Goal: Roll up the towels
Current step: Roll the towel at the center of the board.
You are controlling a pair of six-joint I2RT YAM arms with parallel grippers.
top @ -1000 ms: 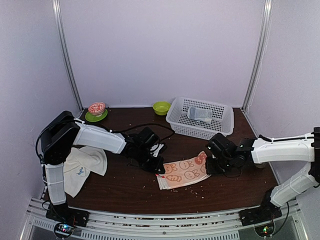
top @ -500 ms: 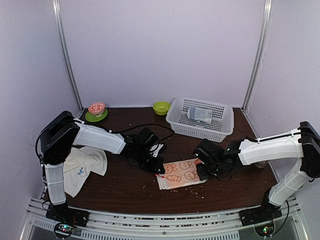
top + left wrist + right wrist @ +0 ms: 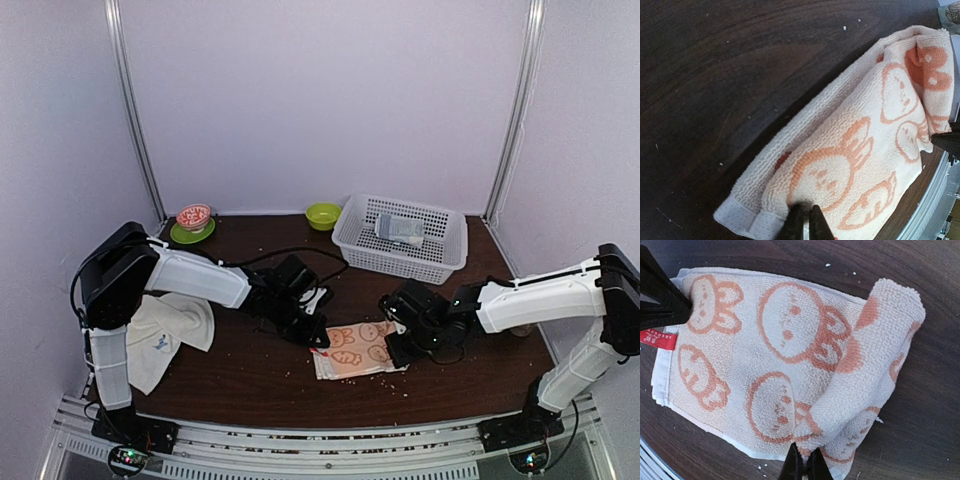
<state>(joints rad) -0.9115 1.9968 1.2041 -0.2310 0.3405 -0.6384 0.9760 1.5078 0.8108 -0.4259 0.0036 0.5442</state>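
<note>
Right gripper [image 3: 804,462] at 6 o'clock is pinching the half-rolled end of the towel [image 3: 740,345], left gripper [image 3: 686,307] pinning its 10 o'clock corner.

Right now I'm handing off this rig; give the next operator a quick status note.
Left gripper: shut on the printed towel's left end.
Right gripper: shut on its right end, which is turned over into a partial roll.
Plain towel: crumpled beside the left arm's base, unrolled.
Remaining: finish this roll, then roll the plain towel.
</note>
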